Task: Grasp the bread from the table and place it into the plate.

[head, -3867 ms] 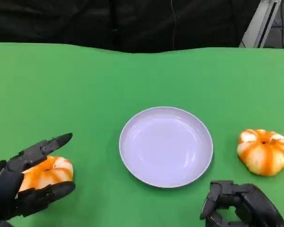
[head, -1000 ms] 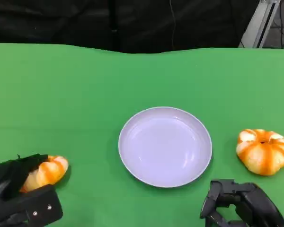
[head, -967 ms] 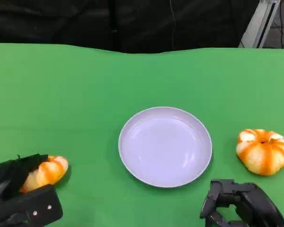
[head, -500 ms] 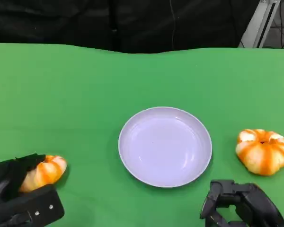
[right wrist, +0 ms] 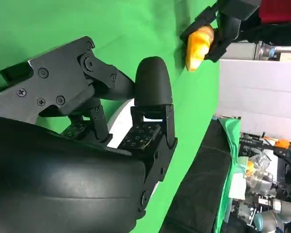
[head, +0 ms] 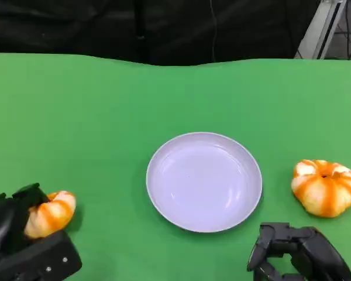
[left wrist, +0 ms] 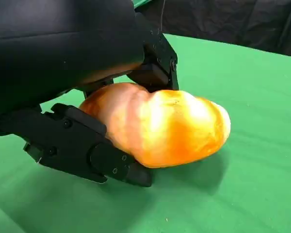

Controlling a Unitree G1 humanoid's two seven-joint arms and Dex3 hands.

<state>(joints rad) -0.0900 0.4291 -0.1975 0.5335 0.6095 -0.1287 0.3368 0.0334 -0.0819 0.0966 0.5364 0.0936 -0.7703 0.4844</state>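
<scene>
Left hand [head: 20, 243] grips bread [head: 50, 213] at plate's [head: 204, 181] 8 o'clock — right hand [head: 295, 254] curled in, holding nothing.

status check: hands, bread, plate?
Left hand grips one bread, at table's near left. Right hand curled shut, holding nothing. Plate bare, path clear; second bread on the table right of it.
</scene>
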